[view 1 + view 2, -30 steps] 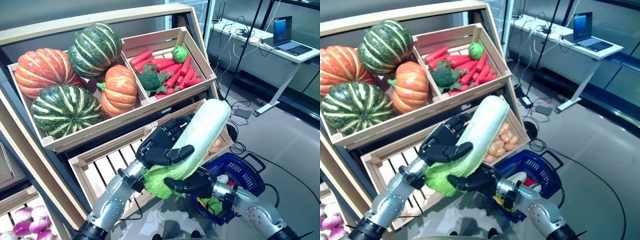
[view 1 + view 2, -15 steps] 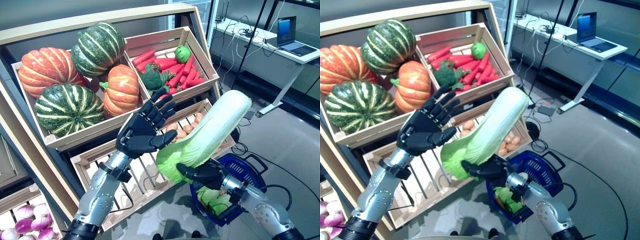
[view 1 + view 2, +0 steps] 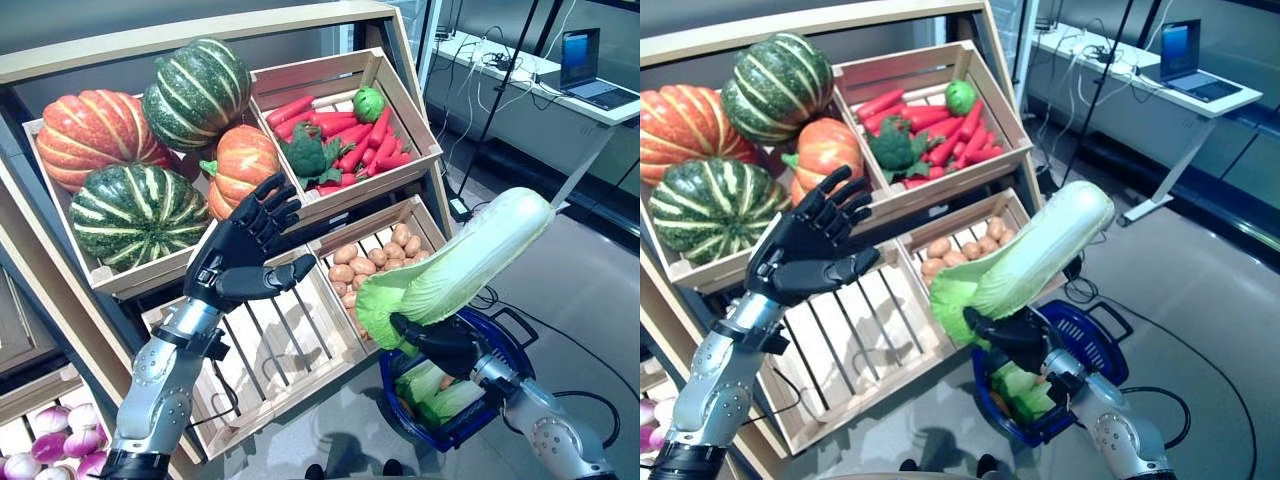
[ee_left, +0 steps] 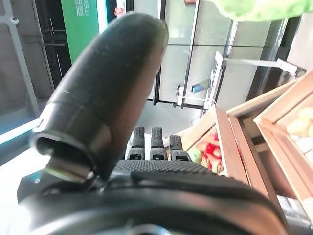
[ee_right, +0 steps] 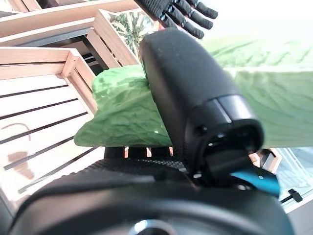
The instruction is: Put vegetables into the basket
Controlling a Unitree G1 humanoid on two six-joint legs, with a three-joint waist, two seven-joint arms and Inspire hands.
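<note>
A slanted wooden rack (image 3: 60,60) of slatted crates fills the left and centre of the frame. In its upper left crate lie ribbed, round pumpkins (image 3: 130,215), striped green and plain orange; the crate (image 3: 385,75) to their right holds smooth red carrots, a knobbly broccoli head and a small green ball-shaped vegetable. Below, an empty slatted crate (image 3: 275,350) sits beside one of small tan potatoes (image 3: 365,260). At lower right a blue plastic mesh basket (image 3: 500,345) with dark handles stands on the grey floor, leafy greens already inside. Over its far rim the napa cabbage (image 3: 460,265), a long pale cylinder with crinkled green leaves at its base, is held tilted: leafy end low toward the centre, smooth white-green tip up toward the right edge. The right hand (image 3: 445,340) is clamped round the leafy base. The left hand (image 3: 240,260), centre left, is spread wide before the rack, holding nothing.
</note>
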